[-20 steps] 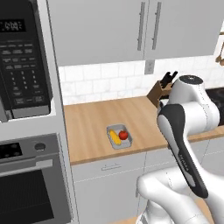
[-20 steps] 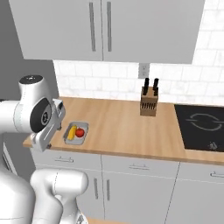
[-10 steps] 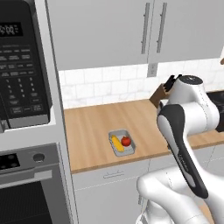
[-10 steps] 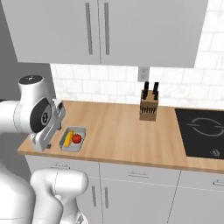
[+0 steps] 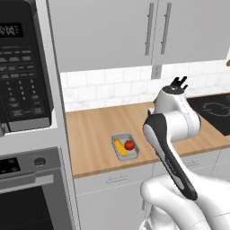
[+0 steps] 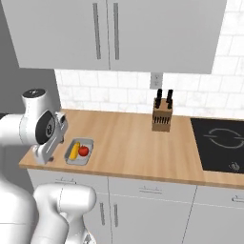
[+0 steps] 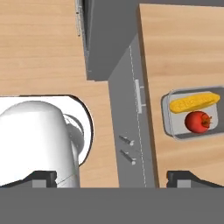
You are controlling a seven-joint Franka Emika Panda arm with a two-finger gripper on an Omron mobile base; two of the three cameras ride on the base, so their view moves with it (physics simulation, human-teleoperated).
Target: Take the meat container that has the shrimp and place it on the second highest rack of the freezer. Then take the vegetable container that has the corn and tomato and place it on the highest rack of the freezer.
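The hand (image 7: 112, 177) hangs above the worktop (image 7: 183, 43) edge, fingers spread wide, holding nothing. Off to one side of it, a small pale tray (image 7: 168, 116) sits near the worktop's front edge, carrying a corn (image 7: 194, 103) cob beside a tomato (image 7: 197, 121). The tray looks stiff and light; its contents could roll, so gripping a rim wall and keeping it level seems wise.

Your two base views look down across the counter (image 5: 94, 130) from either side; your hand view faces straight down.
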